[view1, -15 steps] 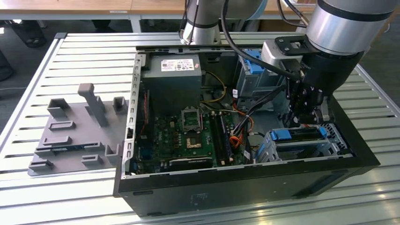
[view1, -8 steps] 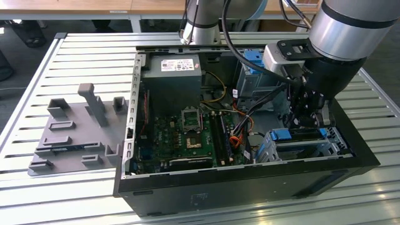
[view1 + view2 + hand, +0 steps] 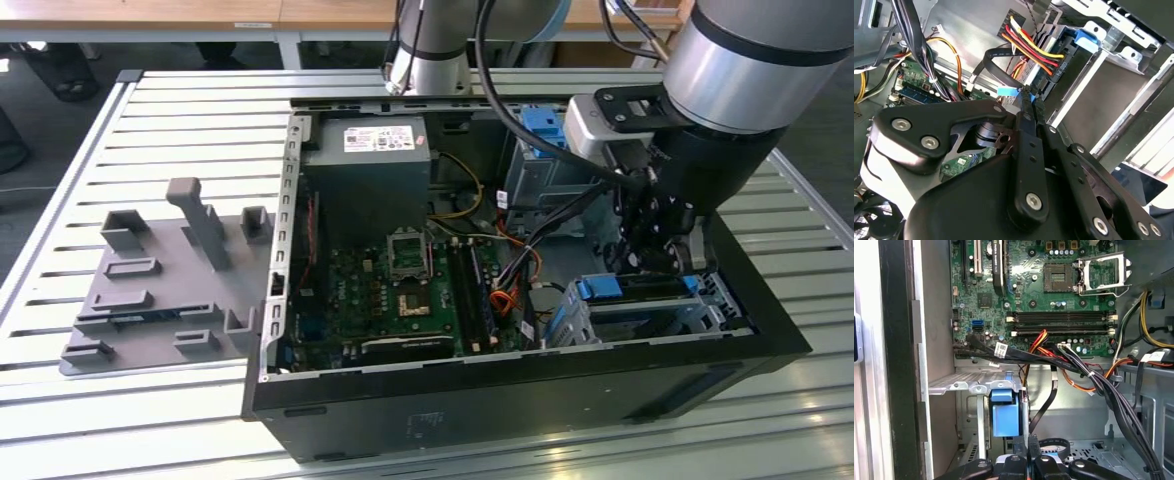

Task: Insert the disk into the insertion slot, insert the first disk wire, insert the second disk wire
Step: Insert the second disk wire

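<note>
Disk (image 3: 638,292): seated in insertion slot (image 3: 667,318) | gripper (image 3: 1027,95): fingers pinched together on flat black wire (image 3: 999,55) beside disk's connector | advice: connector squared before pressing.

We're in a robotics lab or test workshop. An open black computer case (image 3: 534,390) lies on a slatted aluminium workbench (image 3: 174,110), its green motherboard (image 3: 400,300) bared. Just beside the case, on the exterior view's left, sits a grey fixture plate (image 3: 160,290) with upright holders. Beyond the case, wooden desks (image 3: 267,15) stand over grey floor, and an industrial robot arm (image 3: 747,60) reaches over the case.
</note>
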Action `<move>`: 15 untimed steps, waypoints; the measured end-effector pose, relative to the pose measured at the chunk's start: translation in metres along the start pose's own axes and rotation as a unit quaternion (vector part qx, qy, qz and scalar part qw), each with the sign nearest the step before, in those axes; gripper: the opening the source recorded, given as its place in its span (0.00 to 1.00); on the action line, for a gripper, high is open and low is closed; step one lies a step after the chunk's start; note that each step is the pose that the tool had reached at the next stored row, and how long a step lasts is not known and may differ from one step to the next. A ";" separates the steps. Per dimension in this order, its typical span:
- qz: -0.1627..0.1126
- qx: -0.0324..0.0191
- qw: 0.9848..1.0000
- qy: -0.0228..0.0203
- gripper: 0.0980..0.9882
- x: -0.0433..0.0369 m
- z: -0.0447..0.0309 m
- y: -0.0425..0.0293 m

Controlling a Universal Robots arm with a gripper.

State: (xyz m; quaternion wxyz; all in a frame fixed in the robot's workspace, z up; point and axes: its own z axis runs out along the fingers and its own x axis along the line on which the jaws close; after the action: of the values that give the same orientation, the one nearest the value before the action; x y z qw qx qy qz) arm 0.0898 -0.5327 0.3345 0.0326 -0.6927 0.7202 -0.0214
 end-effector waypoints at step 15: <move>-0.003 0.000 1.000 0.000 0.05 0.0053 0.0018 -0.0071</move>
State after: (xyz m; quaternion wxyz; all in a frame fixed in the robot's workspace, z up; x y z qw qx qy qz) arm 0.0969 -0.5382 0.3332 0.0325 -0.6949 0.7180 -0.0214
